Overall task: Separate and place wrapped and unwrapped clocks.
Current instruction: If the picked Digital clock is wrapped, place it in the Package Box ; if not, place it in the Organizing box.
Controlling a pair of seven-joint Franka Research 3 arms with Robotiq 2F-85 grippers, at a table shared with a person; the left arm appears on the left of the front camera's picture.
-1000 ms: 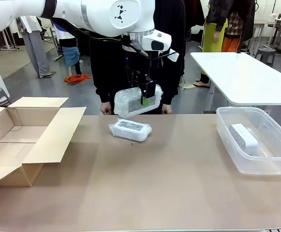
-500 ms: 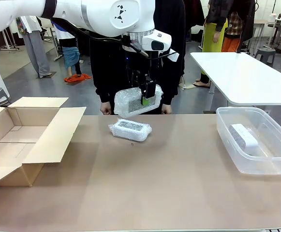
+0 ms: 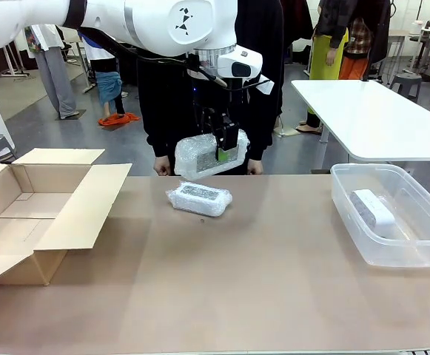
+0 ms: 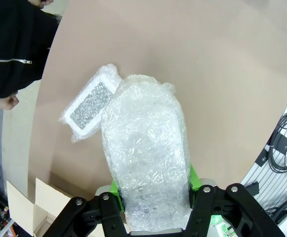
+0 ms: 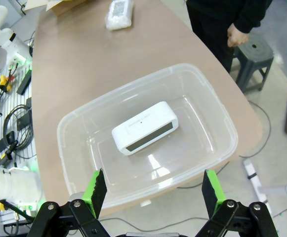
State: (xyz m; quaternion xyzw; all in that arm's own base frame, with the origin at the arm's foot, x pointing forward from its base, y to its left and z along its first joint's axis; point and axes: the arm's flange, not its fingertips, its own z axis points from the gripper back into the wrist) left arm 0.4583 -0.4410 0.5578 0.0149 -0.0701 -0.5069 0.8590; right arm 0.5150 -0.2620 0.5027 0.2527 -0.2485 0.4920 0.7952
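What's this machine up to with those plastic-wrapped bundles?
It is sorting clocks. The left pincer grips a wrapped clock in the air over the far side of the table, in front of a person in black. A second wrapped clock lies on the table just below. The bare white clock sits in the clear plastic bin, with the right pincer open above it. A cardboard box stands open at the left.
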